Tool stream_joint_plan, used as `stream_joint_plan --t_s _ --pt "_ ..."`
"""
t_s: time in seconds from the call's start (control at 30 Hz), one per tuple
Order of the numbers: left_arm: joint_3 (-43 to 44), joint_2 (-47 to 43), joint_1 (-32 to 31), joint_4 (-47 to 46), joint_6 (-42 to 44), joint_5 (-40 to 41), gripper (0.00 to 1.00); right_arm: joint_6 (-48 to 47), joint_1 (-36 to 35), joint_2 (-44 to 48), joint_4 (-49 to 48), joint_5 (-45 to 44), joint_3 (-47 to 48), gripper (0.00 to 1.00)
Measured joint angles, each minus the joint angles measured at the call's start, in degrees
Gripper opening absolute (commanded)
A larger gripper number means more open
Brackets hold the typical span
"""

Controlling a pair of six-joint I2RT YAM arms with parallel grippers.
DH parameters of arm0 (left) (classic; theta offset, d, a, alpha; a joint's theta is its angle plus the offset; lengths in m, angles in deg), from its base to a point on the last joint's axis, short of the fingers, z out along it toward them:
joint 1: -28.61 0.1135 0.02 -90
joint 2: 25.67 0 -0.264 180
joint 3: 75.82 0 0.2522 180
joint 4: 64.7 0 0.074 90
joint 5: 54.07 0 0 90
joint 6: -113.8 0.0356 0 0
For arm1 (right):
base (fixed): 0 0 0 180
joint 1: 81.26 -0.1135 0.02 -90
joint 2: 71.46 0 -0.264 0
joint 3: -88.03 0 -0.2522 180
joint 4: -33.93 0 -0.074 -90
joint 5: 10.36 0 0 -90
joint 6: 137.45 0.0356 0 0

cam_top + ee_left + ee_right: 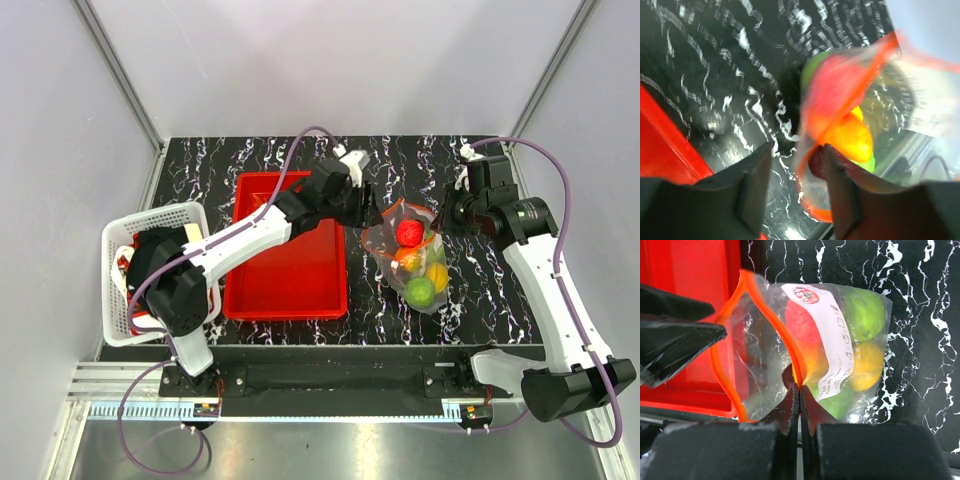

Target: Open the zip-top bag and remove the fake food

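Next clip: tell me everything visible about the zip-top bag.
The zip-top bag is clear, crinkly plastic with an orange-red zip strip and a white printed label. Its mouth gapes open. It hangs from the right gripper over the black marbled table beside the red tray, holding red, orange, yellow and green fake food. The right gripper is shut on one lip; the left gripper's fingers stand apart at the other.

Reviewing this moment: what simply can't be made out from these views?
1. Left wrist view: the zip-top bag is motion-blurred. The left gripper has its jaws apart, but whether it touches the zip strip is unclear.
2. Right wrist view: the white label and crinkled plastic hide part of the fake food, so no count is possible.
3. Top view: the left arm covers much of the white basket, so its contents are unreadable.
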Motion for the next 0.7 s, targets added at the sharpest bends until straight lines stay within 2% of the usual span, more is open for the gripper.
stream_joint_plan --t_s 0.17,0.2,0.27,0.4,0.63,0.7 --pt "7.8 0.0 -3.1 1.3 3.0 -0.8 0.26 -0.3 0.0 -0.2 -0.2 2.0 0.0 0.0" --pt "9.2 0.0 -4.0 1.2 3.5 -1.2 0.17 -0.4 0.0 -0.2 -0.2 2.3 0.0 0.0" --pt "11.2 0.1 -5.2 1.0 3.5 -2.0 0.1 -0.4 0.0 -0.2 -0.3 3.0 0.0 0.0" --pt "12.2 1.1 -7.6 0.7 3.2 -3.6 0.09 -0.4 0.0 -0.2 -0.4 3.6 0.0 0.0" --pt "9.1 4.5 -11.3 2.9 1.2 -1.7 0.2 -0.4 0.0 -0.2 -0.5 4.6 -0.2 0.0" --pt "8.3 4.9 -12.1 3.7 0.5 -0.4 0.28 -0.4 0.0 -0.2 -0.7 4.9 -0.5 0.0"
